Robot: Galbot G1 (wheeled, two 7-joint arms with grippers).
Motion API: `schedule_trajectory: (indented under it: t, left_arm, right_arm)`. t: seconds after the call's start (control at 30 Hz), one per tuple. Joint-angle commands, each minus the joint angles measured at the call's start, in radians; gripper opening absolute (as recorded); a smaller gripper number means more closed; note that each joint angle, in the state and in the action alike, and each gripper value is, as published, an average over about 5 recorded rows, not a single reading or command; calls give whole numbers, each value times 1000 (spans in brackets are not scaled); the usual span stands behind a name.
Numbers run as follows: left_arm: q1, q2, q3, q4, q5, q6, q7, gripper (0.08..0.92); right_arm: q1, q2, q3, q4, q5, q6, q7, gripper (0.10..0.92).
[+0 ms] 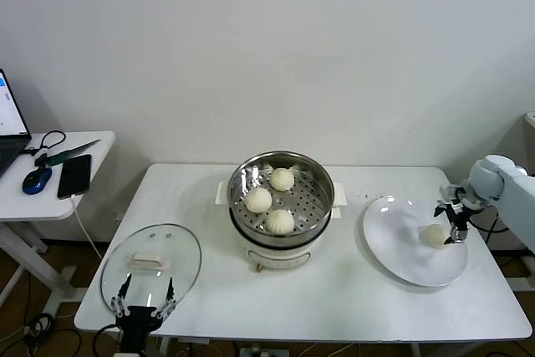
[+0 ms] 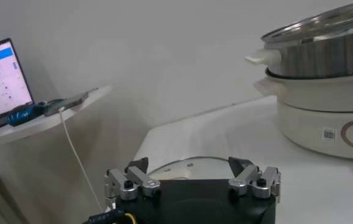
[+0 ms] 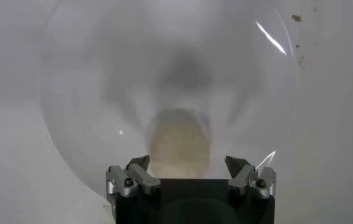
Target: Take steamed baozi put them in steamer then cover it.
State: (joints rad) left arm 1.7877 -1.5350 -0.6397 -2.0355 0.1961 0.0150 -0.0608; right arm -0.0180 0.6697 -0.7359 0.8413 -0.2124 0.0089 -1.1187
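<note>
Baozi point(image 1: 435, 236) number four sits on the white plate point(image 1: 393, 244) at 3 o'clock, right gripper point(image 1: 452, 225) spread wide around it; left gripper point(image 1: 144, 305) idles with jaws apart by the cover point(image 1: 152, 263) at 7, three buns in the steamer point(image 1: 281, 175) further back

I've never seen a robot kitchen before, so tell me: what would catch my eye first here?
Probably the shiny steamer at the middle of the white table, open, with three baozi on its perforated tray. To its right, the right claw hangs open over the last baozi on a white plate. At the table's front left lies the glass cover, with the left claw open beside its near edge.
</note>
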Motion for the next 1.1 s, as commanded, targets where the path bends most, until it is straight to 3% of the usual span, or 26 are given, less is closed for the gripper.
schedule_trajectory:
  t: [0.03, 0.47, 0.8, 1.1]
  left_arm:
    - [5, -1, 0, 1, -2, -2, 0, 823]
    - [4, -1, 0, 2, -2, -2, -1, 823]
    - [7, -4, 1, 6, 0, -6, -2, 823]
    - [8, -11, 8, 3, 1, -16, -2, 823]
  right_arm:
    - [-41, 39, 30, -57, -37, 1, -3, 823]
    - [-42, 48, 33, -73, -37, 1, -9, 813]
    - [-12, 57, 22, -85, 7, -24, -9, 717]
    - [163, 33, -133, -15, 242, -76, 0, 702]
